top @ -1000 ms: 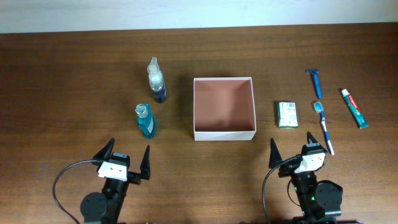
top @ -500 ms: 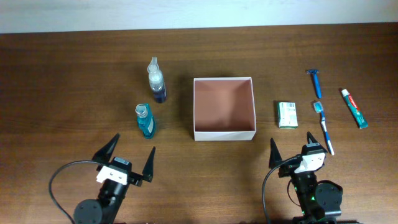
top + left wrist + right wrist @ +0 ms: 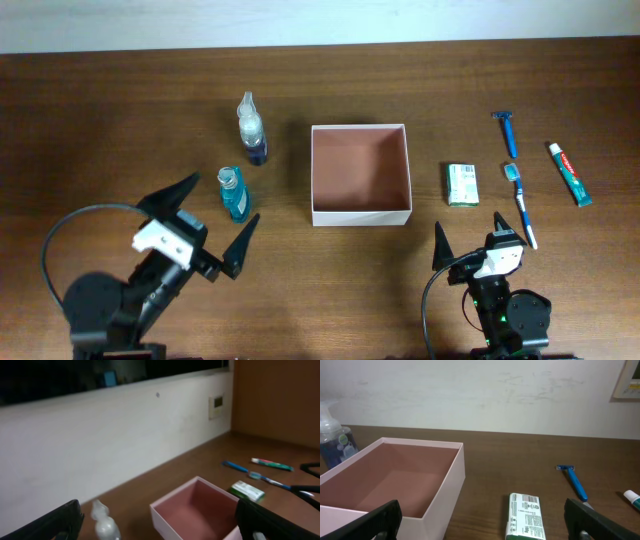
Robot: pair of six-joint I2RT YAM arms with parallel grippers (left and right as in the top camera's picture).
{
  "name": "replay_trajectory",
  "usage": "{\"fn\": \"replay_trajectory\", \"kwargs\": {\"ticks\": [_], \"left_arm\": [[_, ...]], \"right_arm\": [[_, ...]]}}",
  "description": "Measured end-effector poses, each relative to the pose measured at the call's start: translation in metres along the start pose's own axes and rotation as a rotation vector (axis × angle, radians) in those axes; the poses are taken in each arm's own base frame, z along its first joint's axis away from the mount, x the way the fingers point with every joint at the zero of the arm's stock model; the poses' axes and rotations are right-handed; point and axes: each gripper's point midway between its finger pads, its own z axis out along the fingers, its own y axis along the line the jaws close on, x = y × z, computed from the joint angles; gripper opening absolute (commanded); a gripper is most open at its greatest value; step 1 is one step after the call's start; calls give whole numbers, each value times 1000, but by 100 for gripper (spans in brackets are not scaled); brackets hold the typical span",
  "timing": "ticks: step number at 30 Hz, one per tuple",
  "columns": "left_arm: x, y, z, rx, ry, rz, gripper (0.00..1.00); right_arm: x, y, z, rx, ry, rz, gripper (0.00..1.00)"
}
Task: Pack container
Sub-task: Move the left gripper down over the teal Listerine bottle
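Two end effectors are hanging over the near side of the desk (image 3: 120,120). Both are holding their fingers wide apart, with nothing between them. The left end effector (image 3: 227,197) is leaning toward the far right, and its fingers are pointing at the short blue bottle (image 3: 236,195) just beside them. The right end effector (image 3: 468,222) is sitting at the near right and pointing straight to the far side. The toothbrush (image 3: 520,200) is lying just beside its right finger.

The container (image 3: 360,216) is sitting in the middle of the desk, between the two arms and a bit farther away. It is looking empty inside. The spray bottle (image 3: 251,130) is standing to its left, farther off than the blue bottle. The green-white packet (image 3: 462,184) is lying near its right wall. The razor (image 3: 507,130) and the toothpaste tube (image 3: 569,172) are lying farther right.

It is looking like the packing is only starting, with the left arm going for the first thing. Next, its fingers are needing to go down around the blue bottle, squeeze its body, lift it, and carry it right over the white wall. The bottle is thin and standing up, so a bump is likely tipping it.
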Motion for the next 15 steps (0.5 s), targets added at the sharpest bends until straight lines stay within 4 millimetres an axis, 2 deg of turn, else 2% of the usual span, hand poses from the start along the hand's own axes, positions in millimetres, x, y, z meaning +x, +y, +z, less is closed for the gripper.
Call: {"fn": "replay_trajectory", "kwargs": {"ticks": [4,7,9,13,15], "left_arm": [[37,15,11,-42,215,-219,99],[49,26,16,-84,341,-323,99],[48,36,23,-105,410,-378,99],[39,52,38,-123,440,-406,99],[43,55,42,-122,456,-417,99]], "right_arm": [[0,0,0,0,0,0,99],[0,0,0,0,0,0,99],[0,0,0,0,0,0,99],[0,0,0,0,0,0,99],[0,0,0,0,0,-1,99]]}}
